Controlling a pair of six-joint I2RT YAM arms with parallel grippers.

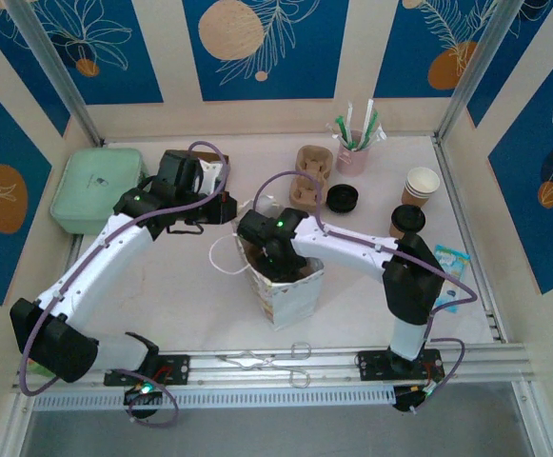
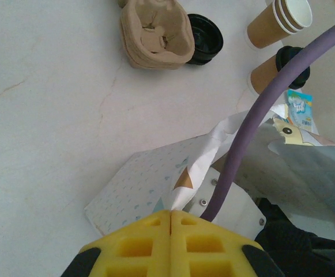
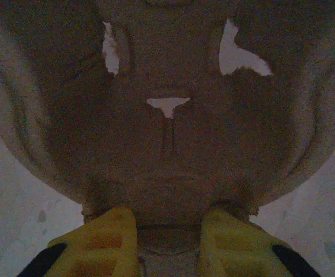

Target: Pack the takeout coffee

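Brown paper coffee cup point(image 1: 407, 221): stands black-lidded on the table point(image 1: 162, 286) at the right, just beside a stack of empty cups point(image 1: 421, 184) and well apart from the bag. Not yet packed.
Pale paper bag point(image 1: 290, 300): stands near the middle of the table, mouth up.
Left gripper point(image 2: 170, 216): yellow fingers are pressed together. A white fold of the bag's rim runs up out of them, so it seems to pinch that rim.
Right gripper point(image 3: 167, 231): down inside the bag, fingers clamped either side of a rib on a pulp cup tray point(image 3: 167, 144).
Step in hand: by my reading, seating the tray in the bottom of the bag.
Doing it well: pull the rim gently outward so the mouth is wide. Lower the tray level until it lies flat, then let go. Lift straight up so the fingers neither drag the tray nor snag the wall.
Watch for: the thin rim tearing, or the bag tipping under a sideways pull.
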